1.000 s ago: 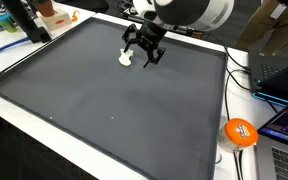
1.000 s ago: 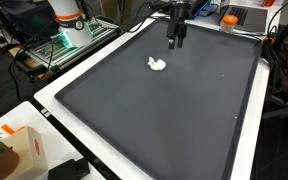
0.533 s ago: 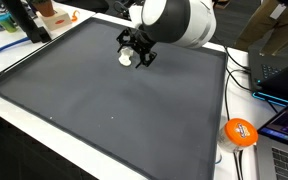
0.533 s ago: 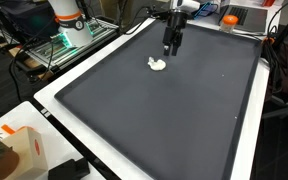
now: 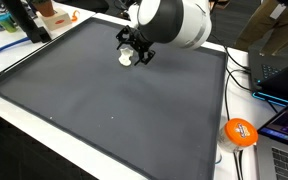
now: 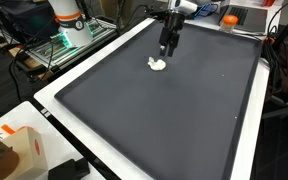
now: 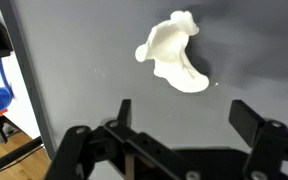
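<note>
White crumpled lump (image 7: 174,55) lies on the dark grey mat (image 5: 114,110) that covers most of the counter (image 6: 84,66), near the mat's far edge in both exterior views. Tool (image 7: 181,108) hovers just above and beside the lump, its fingers spread wide apart and holding nothing. Orange-lidded jar (image 5: 240,132) sits well apart, off the mat.

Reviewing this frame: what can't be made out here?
- White lump: what it is. It is tiny in both exterior views and a crumpled shape in the wrist view.
- Gripper: its height over the grey mat. The wrist view looks down at a slant, and in an exterior view the white wrist housing hangs over it.
- Orange object: its print is too small to read in an exterior view.
</note>
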